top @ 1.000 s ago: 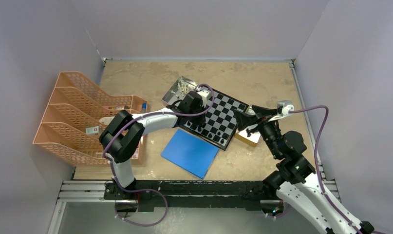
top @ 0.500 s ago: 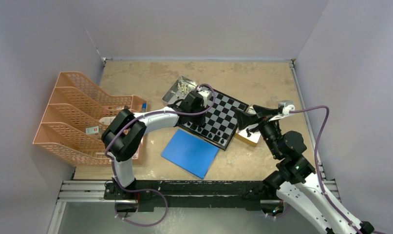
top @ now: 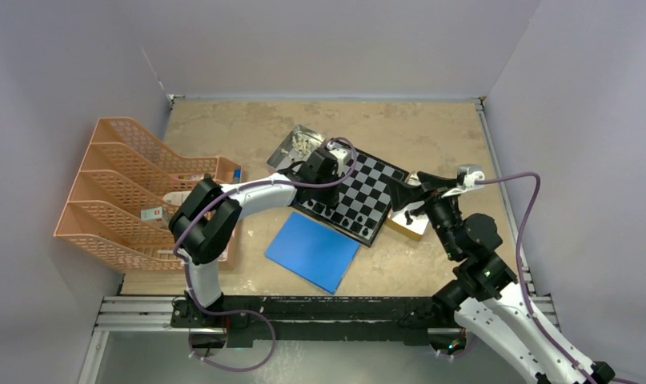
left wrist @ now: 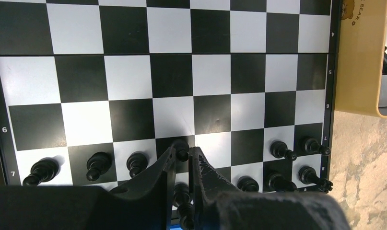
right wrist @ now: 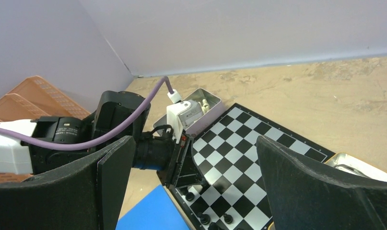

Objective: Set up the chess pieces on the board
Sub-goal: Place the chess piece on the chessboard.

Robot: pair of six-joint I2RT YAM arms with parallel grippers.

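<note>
Chessboard (top: pixel 366 186) lies near the middle of the table, turned at an angle, with a blue sheet (top: pixel 313 250) just beside its near-left edge. Black pieces (left wrist: pixel 98 165) stand in the two ranks along the board's near edge, several squares there unfilled. Left gripper (left wrist: pixel 182 152) is low over that edge, its jaws parted by a narrow gap around a black pawn (left wrist: pixel 181 145) that stands upright on a dark square of the seventh rank. Whether the pads press the pawn cannot be told. Right gripper (right wrist: pixel 195 141) hovers at the board's right side with its jaws spread wide and nothing between them. A metal tin (top: pixel 290 145) holding pale pieces (right wrist: pixel 206 101) sits at the board's far-left corner. A yellow tray (left wrist: pixel 361 62) lies just beside the right edge.
</note>
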